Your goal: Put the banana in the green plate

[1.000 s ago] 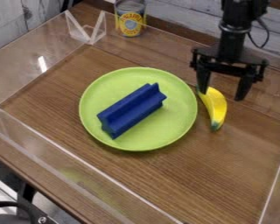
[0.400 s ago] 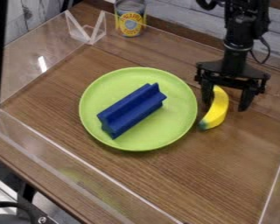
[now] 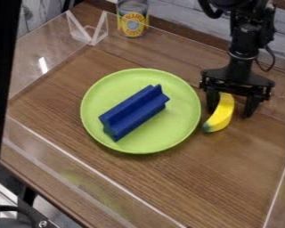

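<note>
The yellow banana [image 3: 220,114] lies on the wooden table just right of the green plate [image 3: 115,135], its lower tip close to the plate's rim. My black gripper [image 3: 231,101] hangs straight down over the banana's upper end, open, with one finger [image 3: 209,95] on the left of the fruit and the other on the right. The fingertips are low, about level with the banana. A blue block [image 3: 134,111] lies diagonally on the plate.
A clear plastic wall runs around the table's edges. A yellow-labelled can [image 3: 133,19] and a small clear stand [image 3: 85,29] sit at the back left. Cables hang behind the arm at the top right.
The gripper has moved down and slightly right, so its open fingers now straddle the banana's upper end. The banana has shifted a little toward the plate.
</note>
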`<action>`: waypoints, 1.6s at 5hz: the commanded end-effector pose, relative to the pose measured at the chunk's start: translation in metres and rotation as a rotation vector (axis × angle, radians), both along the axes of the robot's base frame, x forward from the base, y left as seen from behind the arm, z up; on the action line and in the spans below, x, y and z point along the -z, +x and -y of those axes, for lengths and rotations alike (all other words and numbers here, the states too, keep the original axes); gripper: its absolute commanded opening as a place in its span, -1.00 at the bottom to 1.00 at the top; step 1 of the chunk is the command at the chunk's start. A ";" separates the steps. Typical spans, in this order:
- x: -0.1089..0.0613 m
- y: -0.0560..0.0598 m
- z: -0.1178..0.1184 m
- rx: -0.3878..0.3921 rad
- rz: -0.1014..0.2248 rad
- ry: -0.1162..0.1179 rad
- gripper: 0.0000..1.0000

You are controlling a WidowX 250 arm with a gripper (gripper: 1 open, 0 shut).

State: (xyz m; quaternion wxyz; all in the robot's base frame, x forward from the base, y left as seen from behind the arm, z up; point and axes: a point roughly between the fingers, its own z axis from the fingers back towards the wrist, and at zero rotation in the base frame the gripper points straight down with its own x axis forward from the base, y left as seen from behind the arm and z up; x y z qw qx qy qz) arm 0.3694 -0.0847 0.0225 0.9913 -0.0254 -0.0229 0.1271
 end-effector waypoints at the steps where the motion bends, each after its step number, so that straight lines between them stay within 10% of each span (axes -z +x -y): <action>1: -0.011 0.003 0.005 0.005 0.040 -0.003 1.00; 8: -0.005 0.000 0.006 -0.064 0.022 0.006 1.00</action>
